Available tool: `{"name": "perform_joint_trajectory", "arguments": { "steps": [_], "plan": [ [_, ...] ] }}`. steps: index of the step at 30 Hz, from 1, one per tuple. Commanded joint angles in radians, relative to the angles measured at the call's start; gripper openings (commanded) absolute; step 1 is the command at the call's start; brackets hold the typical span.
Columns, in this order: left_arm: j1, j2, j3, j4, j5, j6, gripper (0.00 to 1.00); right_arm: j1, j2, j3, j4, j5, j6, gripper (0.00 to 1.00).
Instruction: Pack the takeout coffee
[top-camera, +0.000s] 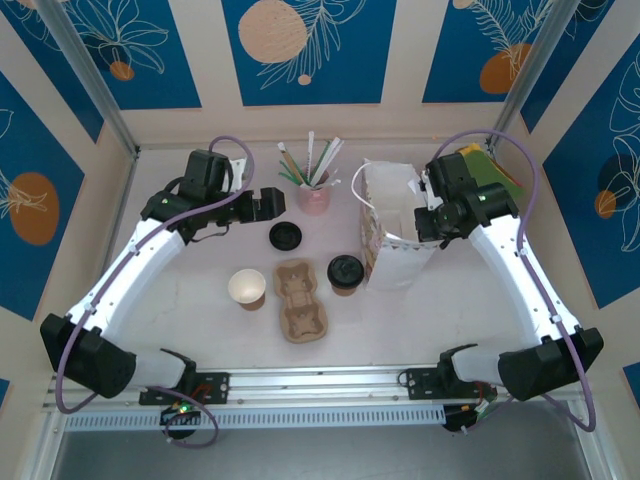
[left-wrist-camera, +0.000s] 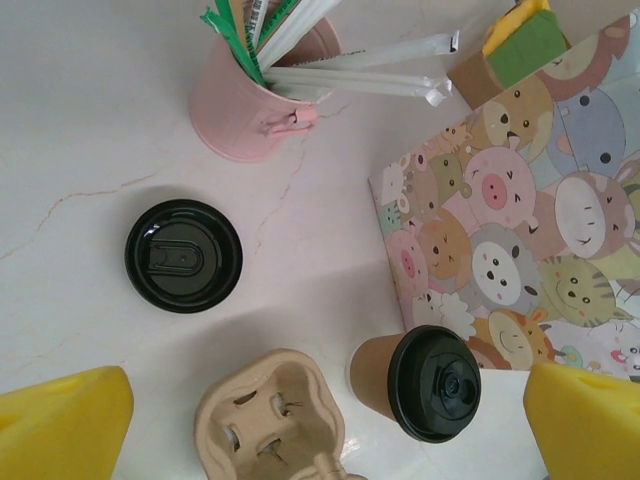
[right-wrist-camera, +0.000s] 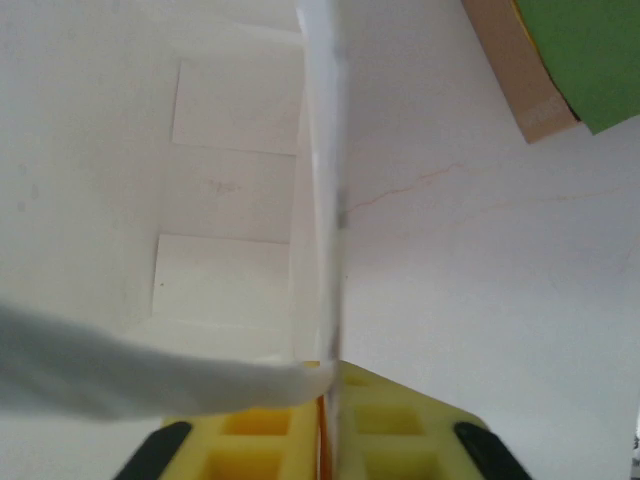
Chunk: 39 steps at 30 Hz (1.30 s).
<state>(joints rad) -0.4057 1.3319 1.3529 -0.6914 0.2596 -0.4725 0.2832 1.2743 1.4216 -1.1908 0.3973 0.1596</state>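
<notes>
Not packed yet: the coffee cup (top-camera: 345, 272) stands just beside the bag (top-camera: 395, 240), outside it. The right tool (right-wrist-camera: 325, 400) narrowly pinches the bag's wall; the left tool (top-camera: 268, 203) gapes wide, empty.

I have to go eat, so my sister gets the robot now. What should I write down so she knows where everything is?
Left gripper: open, empty, above the table near the loose round black plastic lid.
Right gripper: shut on the top edge of the animal-print paper bag, which stands open.
Brown paper takeout coffee cup with black lid: upright on the table, between the beige moulded-pulp cup tray and the bag, in neither.
Done: the bag is gripped at its rim.
Left: pick up the coffee and pack it; the tray holds no cup.
</notes>
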Motion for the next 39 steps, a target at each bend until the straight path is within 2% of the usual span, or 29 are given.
{"name": "perform_joint_trajectory", "arguments": {
  "steps": [1, 6, 12, 22, 30, 39],
  "plan": [
    [0.01, -0.028, -0.019, -0.009, 0.019, -0.009, 1.0, 0.008, -0.012, -0.007, -0.018, 0.024, -0.016, 0.3],
    [0.009, -0.036, -0.021, -0.015, 0.021, -0.01, 1.0, 0.011, 0.003, 0.063, -0.04, 0.021, 0.004, 0.35],
    [0.009, -0.044, -0.027, -0.016, 0.015, -0.012, 1.0, 0.05, 0.032, 0.247, -0.114, 0.0, 0.078, 0.43],
    [0.009, -0.063, -0.051, -0.024, 0.003, -0.016, 1.0, 0.312, 0.132, 0.461, -0.19, 0.076, 0.309, 0.49],
    [0.009, -0.129, -0.12, -0.068, -0.042, -0.041, 1.0, 0.528, 0.27, 0.475, -0.165, 0.039, 0.453, 0.51],
    [0.008, -0.274, -0.23, -0.194, -0.198, -0.095, 1.0, 0.669, 0.417, 0.455, -0.132, -0.079, 0.525, 0.51]
  ]
}}
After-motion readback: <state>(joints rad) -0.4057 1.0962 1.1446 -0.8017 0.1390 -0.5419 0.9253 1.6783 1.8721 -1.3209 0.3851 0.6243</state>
